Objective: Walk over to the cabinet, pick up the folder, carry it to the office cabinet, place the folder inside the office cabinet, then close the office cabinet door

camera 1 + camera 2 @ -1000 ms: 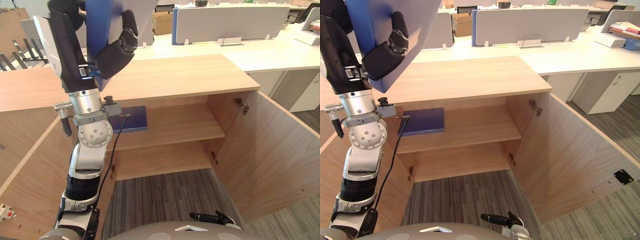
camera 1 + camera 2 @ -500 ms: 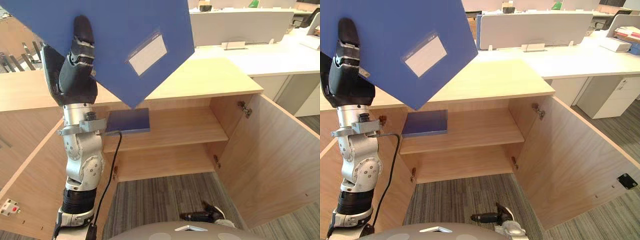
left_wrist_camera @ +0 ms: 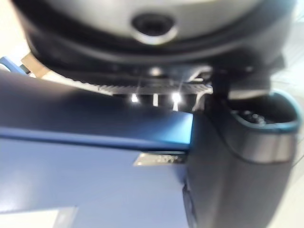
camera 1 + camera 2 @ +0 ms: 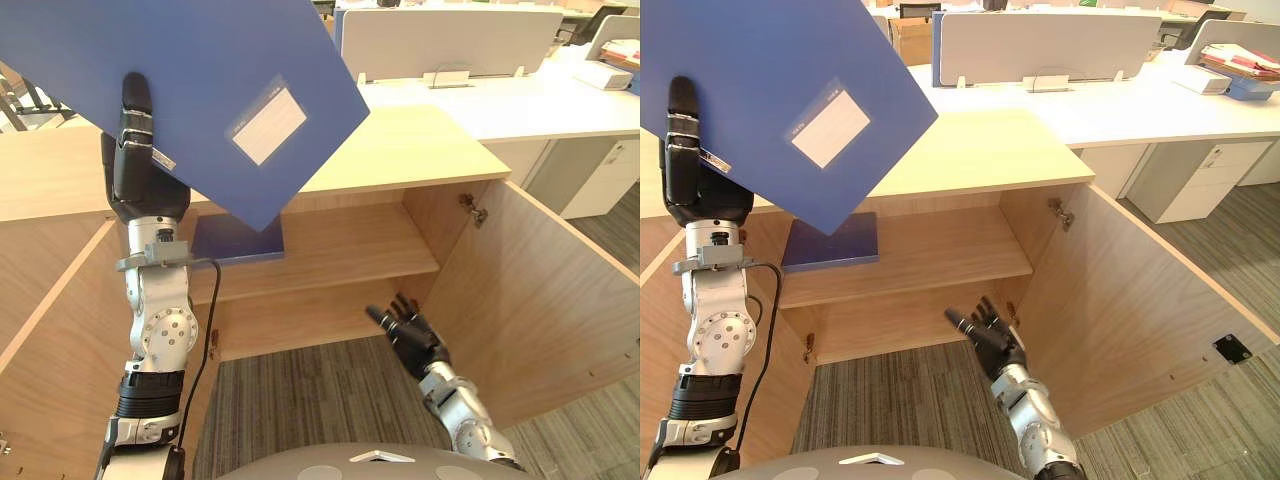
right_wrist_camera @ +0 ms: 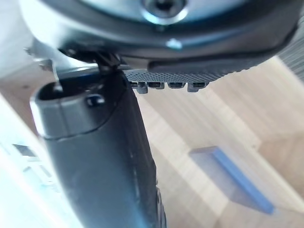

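- Our right hand (image 4: 985, 335) hangs low before the light wooden office cabinet (image 4: 400, 150), fingers spread, holding nothing.
- Our left hand (image 4: 140, 175) pinches the large flat blue folder (image 4: 200, 80) at its edge, thumb on the front face. The folder is raised and tilted above the cabinet's left side.
- Cabinet stands open; a second flat blue slab (image 4: 240, 240) lies on the upper shelf (image 4: 350, 245), left end.
- We judge pickup and carry done; placing inside and shutting the wooden door (image 4: 545, 300) remain.

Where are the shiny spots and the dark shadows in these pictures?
Left wrist view: small bright glints on the left hand above the blue folder. Left eye view: shade beneath the cabinet top, over the second folder on the shelf.
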Controlling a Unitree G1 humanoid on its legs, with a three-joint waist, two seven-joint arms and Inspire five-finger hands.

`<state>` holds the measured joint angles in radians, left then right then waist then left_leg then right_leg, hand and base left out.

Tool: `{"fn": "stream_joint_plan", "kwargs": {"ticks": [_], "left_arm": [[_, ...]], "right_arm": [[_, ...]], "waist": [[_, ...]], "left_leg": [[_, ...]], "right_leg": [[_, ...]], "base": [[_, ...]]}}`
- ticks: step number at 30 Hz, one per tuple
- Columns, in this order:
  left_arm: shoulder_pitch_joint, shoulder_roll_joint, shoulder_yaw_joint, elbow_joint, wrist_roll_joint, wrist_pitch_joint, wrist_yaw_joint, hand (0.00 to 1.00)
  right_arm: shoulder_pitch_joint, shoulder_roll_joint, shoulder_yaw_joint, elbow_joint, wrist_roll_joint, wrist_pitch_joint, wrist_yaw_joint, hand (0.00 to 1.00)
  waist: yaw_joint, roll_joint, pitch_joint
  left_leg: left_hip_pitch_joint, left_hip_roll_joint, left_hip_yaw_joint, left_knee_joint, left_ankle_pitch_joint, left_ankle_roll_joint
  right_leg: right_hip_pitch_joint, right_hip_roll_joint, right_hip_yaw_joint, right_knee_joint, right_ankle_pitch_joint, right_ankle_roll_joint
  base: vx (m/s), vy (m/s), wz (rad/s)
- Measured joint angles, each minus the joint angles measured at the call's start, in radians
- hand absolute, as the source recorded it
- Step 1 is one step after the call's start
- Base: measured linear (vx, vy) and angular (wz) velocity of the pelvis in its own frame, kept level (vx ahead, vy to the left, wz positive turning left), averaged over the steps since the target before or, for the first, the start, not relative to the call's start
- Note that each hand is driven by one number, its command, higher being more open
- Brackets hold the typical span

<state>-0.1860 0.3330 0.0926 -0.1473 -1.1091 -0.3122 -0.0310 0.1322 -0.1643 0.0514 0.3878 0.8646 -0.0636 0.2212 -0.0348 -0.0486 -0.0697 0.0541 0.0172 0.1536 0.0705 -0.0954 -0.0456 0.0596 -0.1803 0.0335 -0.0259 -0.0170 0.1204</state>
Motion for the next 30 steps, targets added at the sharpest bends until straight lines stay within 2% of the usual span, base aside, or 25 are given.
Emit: {"fn": "stream_joint_plan", "kwargs": {"ticks": [3, 10, 22, 30], "left_arm": [[0.0, 0.012, 0.0, 0.027, -0.022, 0.012, -0.027, 0.0], [-0.001, 0.02, -0.003, 0.073, -0.023, 0.049, -0.068, 0.0], [-0.096, 0.021, -0.075, 0.199, 0.011, 0.097, -0.127, 0.0], [-0.189, 0.021, -0.16, 0.337, 0.062, 0.13, -0.166, 0.0]], "right_arm": [[-0.058, -0.013, -0.054, -0.035, 0.082, -0.028, 0.008, 1.0], [-0.151, -0.037, -0.09, -0.166, 0.18, -0.093, 0.04, 1.0], [-0.349, -0.048, -0.121, -0.23, 0.174, -0.121, 0.052, 1.0], [-0.534, -0.134, -0.112, -0.245, 0.123, -0.126, 0.057, 1.0]], "waist": [[-0.004, -0.012, 0.008], [-0.024, -0.015, 0.01], [-0.025, -0.034, 0.028], [-0.024, -0.035, 0.042]], "left_leg": [[-0.003, 0.006, 0.001, 0.018, -0.01, -0.004], [-0.01, 0.011, 0.001, 0.033, -0.016, -0.006], [-0.012, 0.011, -0.001, 0.037, -0.021, -0.003], [-0.033, 0.012, -0.013, 0.067, -0.035, -0.001]], "right_leg": [[-0.002, 0.006, 0.005, 0.007, 0.0, 0.0], [-0.004, 0.009, 0.008, 0.006, 0.001, -0.002], [-0.006, 0.01, 0.013, 0.006, 0.003, -0.003], [-0.007, 0.01, 0.001, 0.006, 0.014, -0.008]], "base": [[-0.05, -0.021, -0.05], [-0.02, -0.01, -0.01], [0.0, 0.0, 0.0], [-0.01, -0.002, 0.03]]}}
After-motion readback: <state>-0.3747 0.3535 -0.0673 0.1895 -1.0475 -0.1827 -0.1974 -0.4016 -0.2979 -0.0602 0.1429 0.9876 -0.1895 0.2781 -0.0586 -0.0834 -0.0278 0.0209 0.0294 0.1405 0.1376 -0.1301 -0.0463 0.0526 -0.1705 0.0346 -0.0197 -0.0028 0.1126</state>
